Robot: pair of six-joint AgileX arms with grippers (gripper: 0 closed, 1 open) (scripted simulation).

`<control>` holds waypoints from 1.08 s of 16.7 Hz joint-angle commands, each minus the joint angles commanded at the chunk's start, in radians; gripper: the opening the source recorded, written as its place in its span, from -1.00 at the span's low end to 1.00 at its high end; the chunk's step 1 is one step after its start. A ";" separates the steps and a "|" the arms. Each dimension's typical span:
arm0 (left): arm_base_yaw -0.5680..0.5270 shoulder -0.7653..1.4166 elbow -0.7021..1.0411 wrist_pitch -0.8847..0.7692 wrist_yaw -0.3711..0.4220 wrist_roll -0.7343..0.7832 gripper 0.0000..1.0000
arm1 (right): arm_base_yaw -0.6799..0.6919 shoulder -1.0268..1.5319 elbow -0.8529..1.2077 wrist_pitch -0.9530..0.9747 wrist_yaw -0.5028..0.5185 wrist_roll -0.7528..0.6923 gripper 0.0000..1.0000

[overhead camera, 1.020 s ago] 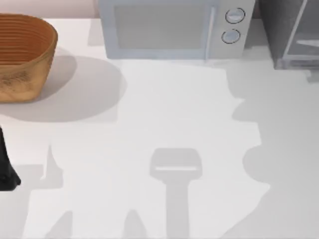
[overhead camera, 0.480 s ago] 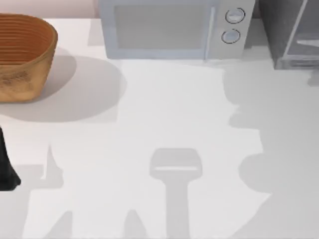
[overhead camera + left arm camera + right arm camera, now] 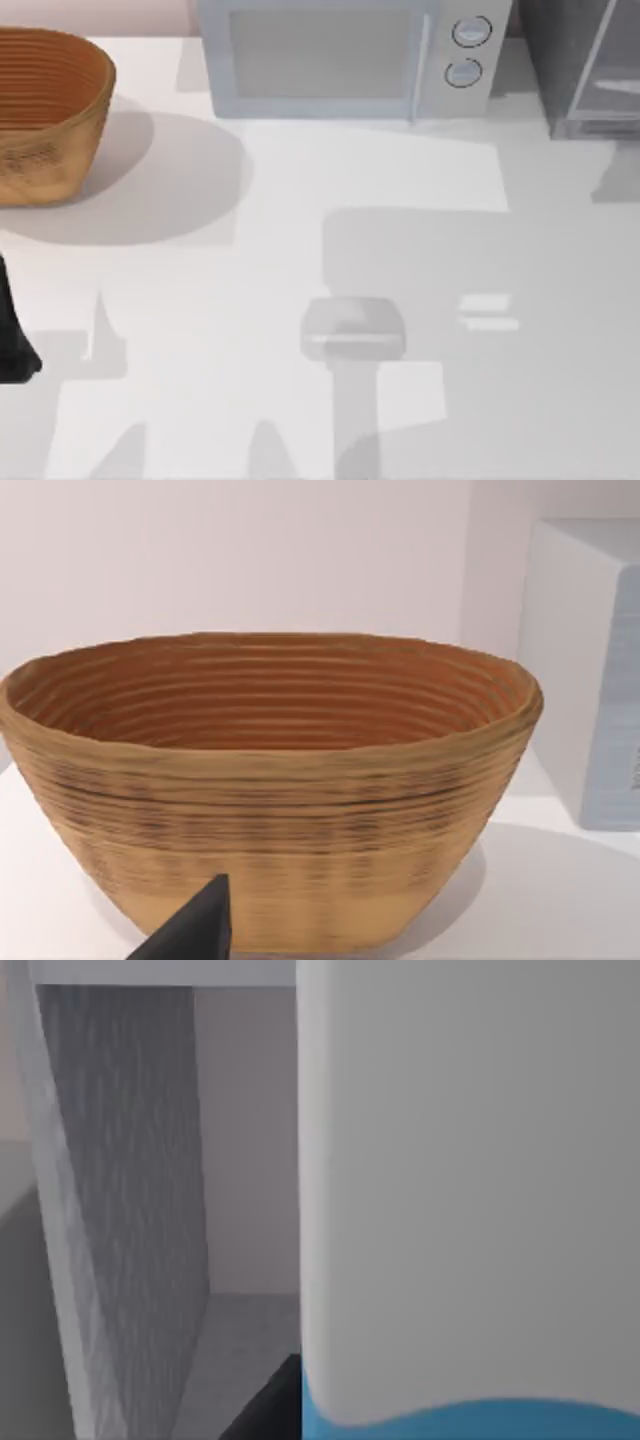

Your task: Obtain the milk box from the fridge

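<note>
A woven basket [image 3: 270, 790] stands right ahead of the left tool [image 3: 195, 930], upright on the white desk [image 3: 540, 900]. One dark fingertip of the tool pokes into view, just in front of the basket's lower wall. The basket's ribbed, orange-brown inside shows over its rim. Beyond the basket and off to one side stands a pale grey box-shaped appliance [image 3: 590, 670], apart from it.

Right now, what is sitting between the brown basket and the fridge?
In the top view, the microwave with two round knobs stands along the back of the table between the basket at the left and the fridge at the right.
</note>
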State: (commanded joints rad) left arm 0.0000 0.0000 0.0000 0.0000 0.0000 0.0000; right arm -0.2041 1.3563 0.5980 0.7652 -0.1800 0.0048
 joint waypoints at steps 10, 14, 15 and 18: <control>0.000 0.000 0.000 0.000 0.000 0.000 1.00 | 0.147 -1.069 -0.457 -0.578 0.131 0.001 -1.00; 0.000 0.000 0.000 0.000 0.000 0.000 1.00 | 0.191 -1.297 -0.567 -0.724 0.168 -0.003 -1.00; 0.000 0.000 0.000 0.000 0.000 0.000 1.00 | 0.198 -1.328 -0.583 -0.745 0.174 -0.004 -1.00; 0.000 0.000 0.000 0.000 0.000 0.000 1.00 | 0.204 -1.356 -0.598 -0.765 0.180 -0.005 -1.00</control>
State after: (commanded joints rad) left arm 0.0000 0.0000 0.0000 0.0000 0.0000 0.0000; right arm 0.0000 0.0000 0.0000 -0.0001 0.0000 0.0000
